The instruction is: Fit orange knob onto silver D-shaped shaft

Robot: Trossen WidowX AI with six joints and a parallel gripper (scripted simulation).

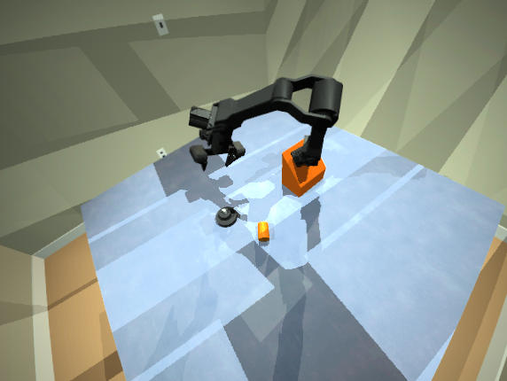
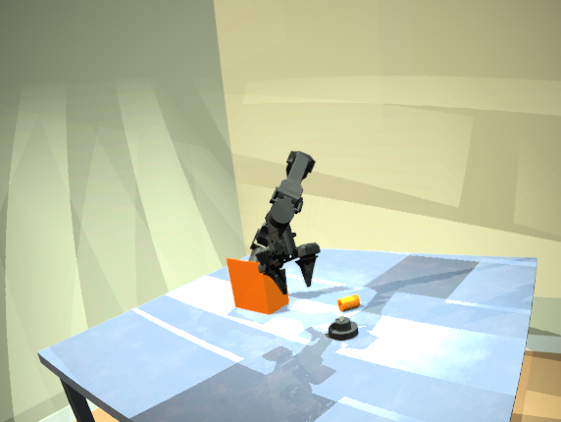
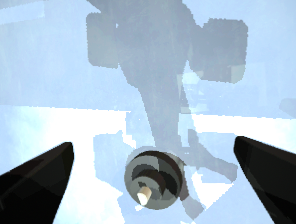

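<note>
The orange knob (image 1: 263, 231) (image 2: 349, 302) lies on its side on the table, close to the pedestal. Its hole cannot be made out, and it is not in the wrist view. The dark round pedestal (image 1: 222, 221) (image 2: 343, 336) (image 3: 133, 185) stands upright with the short pale shaft (image 2: 341, 319) (image 3: 144, 196) on top; the shaft's flat side is not clear. My gripper (image 1: 216, 167) (image 2: 297, 289) (image 3: 156, 146) is wide open and empty, raised above the table. In the wrist view the pedestal shows low in the picture, between the two fingers and beyond them.
A large orange block (image 1: 292, 178) (image 2: 250, 290) with a sloped face stands by the arm's base, beside the raised arm. The blue-grey table (image 1: 381, 266) (image 2: 162, 339) carries sharp light and dark patches, including the arm's shadow near the pedestal.
</note>
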